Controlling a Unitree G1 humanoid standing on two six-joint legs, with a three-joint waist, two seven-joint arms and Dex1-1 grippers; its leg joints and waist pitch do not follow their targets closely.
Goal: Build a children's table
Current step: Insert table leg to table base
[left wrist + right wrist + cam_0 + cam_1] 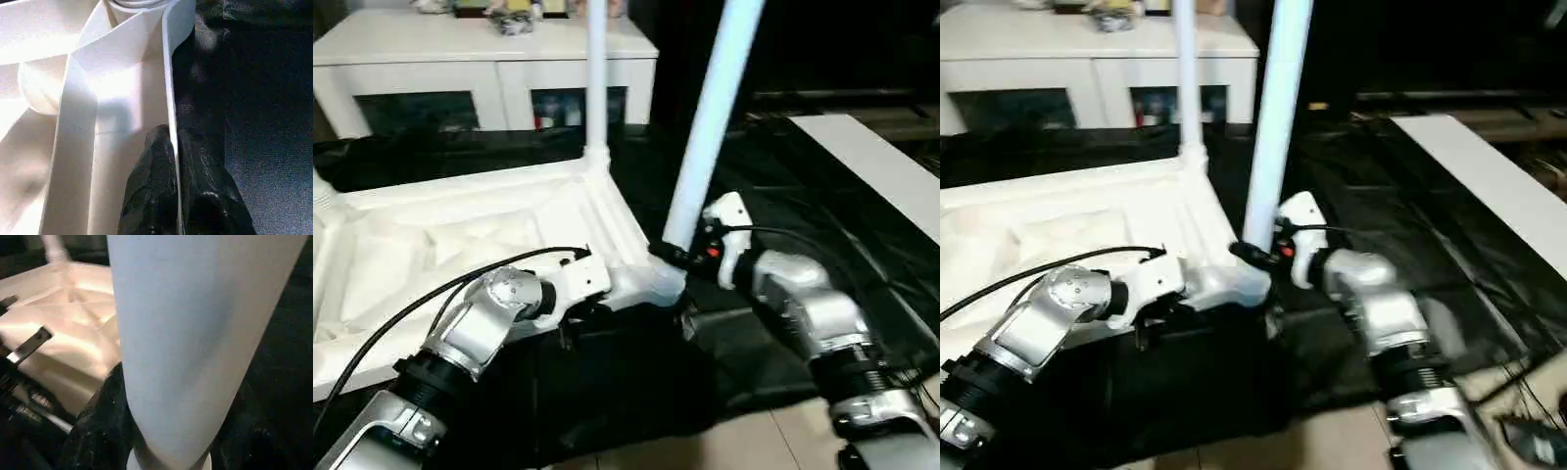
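1. Upside down on black cloth, the tabletop (460, 235) was pinched at its rim by the left gripper (171, 196), steadying it.
2. The right gripper (677, 257) clasped a tilted leg (710, 127) over the near corner socket (658, 284), apparently seating it.

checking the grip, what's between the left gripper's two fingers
The thin side wall of the tabletop: the left gripper pinches it, seen in the left wrist view.
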